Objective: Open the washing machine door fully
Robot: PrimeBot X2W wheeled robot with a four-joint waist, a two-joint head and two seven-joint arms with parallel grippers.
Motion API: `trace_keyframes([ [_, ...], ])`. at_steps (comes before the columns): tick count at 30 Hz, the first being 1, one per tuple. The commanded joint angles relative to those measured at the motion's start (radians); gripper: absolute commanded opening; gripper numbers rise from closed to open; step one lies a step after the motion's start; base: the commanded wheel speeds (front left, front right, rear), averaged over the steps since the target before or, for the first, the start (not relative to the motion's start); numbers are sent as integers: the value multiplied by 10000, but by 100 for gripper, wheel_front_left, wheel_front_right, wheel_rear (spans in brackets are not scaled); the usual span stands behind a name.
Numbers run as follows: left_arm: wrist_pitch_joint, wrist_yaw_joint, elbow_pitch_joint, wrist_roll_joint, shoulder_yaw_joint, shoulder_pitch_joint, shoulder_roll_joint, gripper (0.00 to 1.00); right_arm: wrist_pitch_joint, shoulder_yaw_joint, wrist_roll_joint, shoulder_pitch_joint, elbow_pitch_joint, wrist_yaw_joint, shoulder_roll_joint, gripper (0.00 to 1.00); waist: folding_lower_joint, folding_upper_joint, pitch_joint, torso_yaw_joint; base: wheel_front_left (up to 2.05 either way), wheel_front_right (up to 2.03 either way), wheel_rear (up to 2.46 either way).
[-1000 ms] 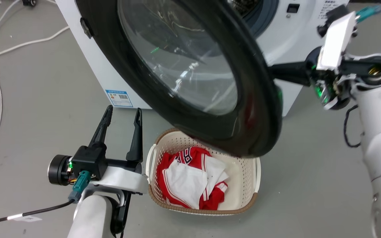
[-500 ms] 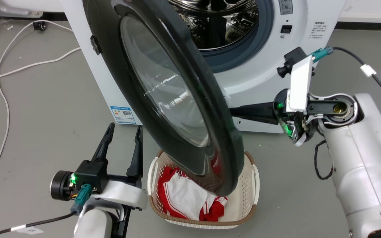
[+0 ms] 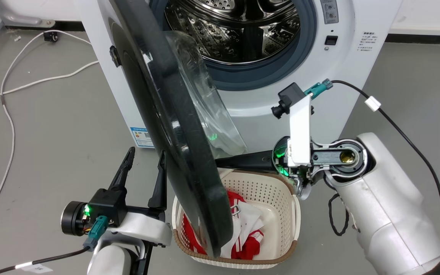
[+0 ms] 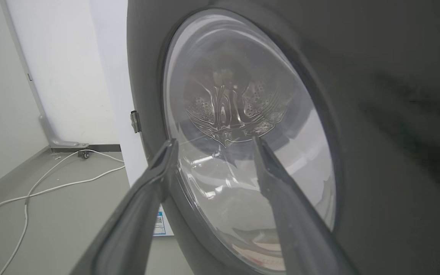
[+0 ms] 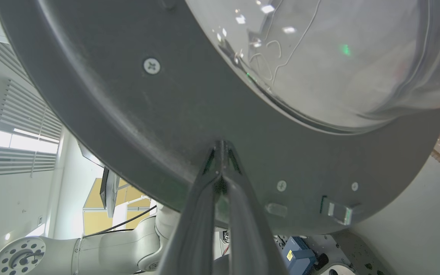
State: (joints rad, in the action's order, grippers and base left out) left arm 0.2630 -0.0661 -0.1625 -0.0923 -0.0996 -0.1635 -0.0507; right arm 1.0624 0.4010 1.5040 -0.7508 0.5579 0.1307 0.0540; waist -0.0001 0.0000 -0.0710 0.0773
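The washing machine door (image 3: 181, 152) stands swung out from the washing machine (image 3: 342, 68), hinged at the machine's left side and seen almost edge-on from the head, with its glass bowl bulging toward the machine's right. Its free lower edge hangs over the laundry basket (image 3: 294, 206) that sits on the floor just in front of the machine. The steel drum (image 3: 235, 30) is uncovered.

The right gripper (image 5: 220, 152) has its two fingers pressed together. Their tips rest against the door's dark inner rim below the glass, on the side facing the machine. The left gripper (image 3: 146, 152) is spread and holds nothing. It hovers in front of the machine on the door's outer side, pointing at the glass but apart from it.

The step in hand looks like the push-through: the door is well past halfway and the push looks about done. The next move calls for the right arm to open its gripper and draw back off the rim toward the machine's right, leaving the door where it stands.

Compared with a second ago, the door has turned much further from the machine's front, where it then screened most of the opening. The right gripper has followed it leftward. The head camera has shifted too, so more of the machine's front shows. The left gripper keeps the same spread pose beside the basket.
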Motion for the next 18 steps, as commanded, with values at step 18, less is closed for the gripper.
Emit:
trace_keyframes([
  [18, 26, 224, 162, -115, 301, 275, 8, 100, -7083, -2387, 6, 1597, -435, 1, 16, 0, 1, 0, -7, -325, 0, 0, 0],
])
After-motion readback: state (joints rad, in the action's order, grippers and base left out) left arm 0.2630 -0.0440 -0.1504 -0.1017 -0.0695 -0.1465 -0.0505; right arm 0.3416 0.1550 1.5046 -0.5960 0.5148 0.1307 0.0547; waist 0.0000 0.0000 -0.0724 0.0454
